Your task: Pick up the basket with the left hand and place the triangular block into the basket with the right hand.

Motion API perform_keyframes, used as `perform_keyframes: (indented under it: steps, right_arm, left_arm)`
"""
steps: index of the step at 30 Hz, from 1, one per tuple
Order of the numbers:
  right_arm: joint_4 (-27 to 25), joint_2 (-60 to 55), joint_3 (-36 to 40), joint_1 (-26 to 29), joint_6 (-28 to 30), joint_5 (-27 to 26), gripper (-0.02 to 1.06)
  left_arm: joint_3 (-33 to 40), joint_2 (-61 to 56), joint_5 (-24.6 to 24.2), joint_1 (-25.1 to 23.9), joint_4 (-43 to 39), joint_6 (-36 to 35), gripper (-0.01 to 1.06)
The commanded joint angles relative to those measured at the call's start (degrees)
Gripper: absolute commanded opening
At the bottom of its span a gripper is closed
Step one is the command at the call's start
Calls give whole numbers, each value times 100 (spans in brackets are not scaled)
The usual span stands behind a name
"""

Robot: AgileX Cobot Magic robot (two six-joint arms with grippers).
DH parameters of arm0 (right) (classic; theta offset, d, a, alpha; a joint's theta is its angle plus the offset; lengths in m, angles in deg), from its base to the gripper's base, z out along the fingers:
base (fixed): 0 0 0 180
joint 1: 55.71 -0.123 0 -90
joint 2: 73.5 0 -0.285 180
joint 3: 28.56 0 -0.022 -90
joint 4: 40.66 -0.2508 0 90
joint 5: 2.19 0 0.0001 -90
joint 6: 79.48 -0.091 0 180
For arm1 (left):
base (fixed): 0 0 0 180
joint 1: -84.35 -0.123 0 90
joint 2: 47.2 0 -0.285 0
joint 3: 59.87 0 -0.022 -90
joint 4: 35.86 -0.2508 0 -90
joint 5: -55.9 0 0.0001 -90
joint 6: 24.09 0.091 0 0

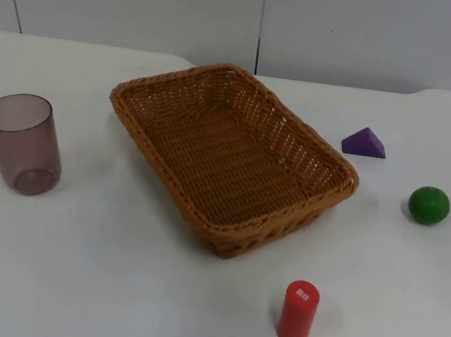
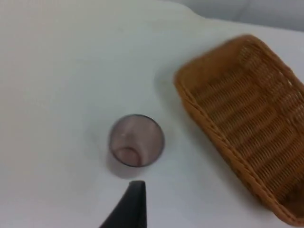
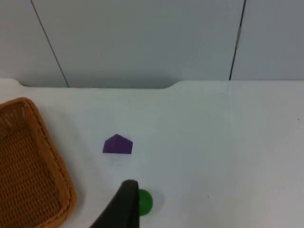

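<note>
A brown woven basket lies at the middle of the white table with nothing inside it. Just to its right rests the purple triangular block. In the left wrist view my left gripper hangs high above the table, well apart from a tinted cup and the basket. In the right wrist view my right gripper hovers high above the table, far from a green ball, short of the purple block, with the basket's rim off to one side. Neither gripper touches anything.
A tinted plastic cup stands upright at the left. A green ball sits at the right. A red cylinder stands near the front. The grey partition wall closes the far edge.
</note>
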Motion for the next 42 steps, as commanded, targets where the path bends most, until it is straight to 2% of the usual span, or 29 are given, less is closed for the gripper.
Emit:
perform_keyframes:
  steps: [1, 4, 7, 8, 10, 12, 13, 18, 19, 23, 26, 29, 37, 42]
  right_arm:
    - [-33, -9, -41, 19, -19, -150, 105]
    - [-33, -9, -41, 19, -19, -113, 105]
    - [-33, -9, -41, 19, -19, -113, 105]
    - [-33, -9, -41, 19, -19, -113, 105]
    - [0, -9, -41, 19, -19, -123, 105]
    - [0, -9, -41, 19, -19, -123, 105]
    - [0, -9, -41, 19, -19, -123, 105]
    - [0, -9, -41, 19, 3, -74, 105]
    - [0, -9, -41, 19, 3, -74, 105]
    - [0, -9, -41, 19, 48, -74, 105]
    - [0, -9, -41, 19, 48, -74, 105]
    - [0, -9, -41, 19, 107, -49, 105]
    - [0, 3, -41, 19, 157, 88, 105]
    - [0, 12, -41, 19, 157, 88, 105]
  left_arm:
    - [-11, 230, 57, 273, 227, 145, 105]
    - [-11, 604, 182, 792, 227, 145, 105]
    - [-11, 1172, 505, 1523, 227, -48, 105]
    - [-11, 1172, 505, 1523, 227, -48, 105]
    - [-11, 1616, 838, 1922, 227, -281, 105]
    - [-11, 2124, 1413, 2253, 227, -735, 105]
    - [-11, 2124, 1413, 2253, 227, -735, 105]
    - [-21, 3011, 2377, 2332, 474, -1651, 105]
    - [-21, 3011, 2377, 2332, 474, -1651, 105]
    - [-21, 3582, 2999, 2246, 477, -2720, 105]
    - [-21, 3887, 3242, 2246, 477, -3020, 105]
    - [-131, 4199, 3318, 2228, 461, -3266, 105]
    - [-1130, 5183, 2916, 2025, 449, -3451, 105]
    - [-1285, 5465, 2680, 1820, 340, -3881, 105]
